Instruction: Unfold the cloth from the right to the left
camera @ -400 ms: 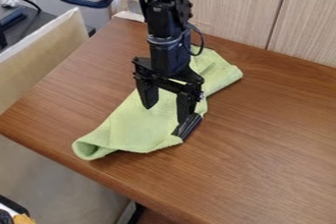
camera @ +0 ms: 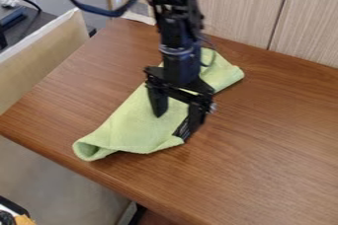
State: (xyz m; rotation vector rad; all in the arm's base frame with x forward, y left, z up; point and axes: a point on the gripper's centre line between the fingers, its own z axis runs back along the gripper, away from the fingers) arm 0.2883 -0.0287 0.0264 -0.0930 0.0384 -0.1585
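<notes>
1. While the gripper (camera: 173, 124) is hanging with its fingers parted, seemingly clasping nothing, it's straddling the right-hand side of the green cloth (camera: 132, 125), presumably for pinching that edge and drawing it leftward.
2. Still bunched into folds, the cloth is slanting from eight o'clock towards two.
3. Underneath, the wooden table (camera: 277, 145) is spreading towards four o'clock; pale panelling (camera: 231, 7) is standing behind at one.

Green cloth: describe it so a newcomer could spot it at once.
On the brown wooden table, beneath the black gripper, lies the cloth. It stretches slantwise from near the table's front edge toward the wall panels, its near corner curled, and it is the only light green thing there.
</notes>
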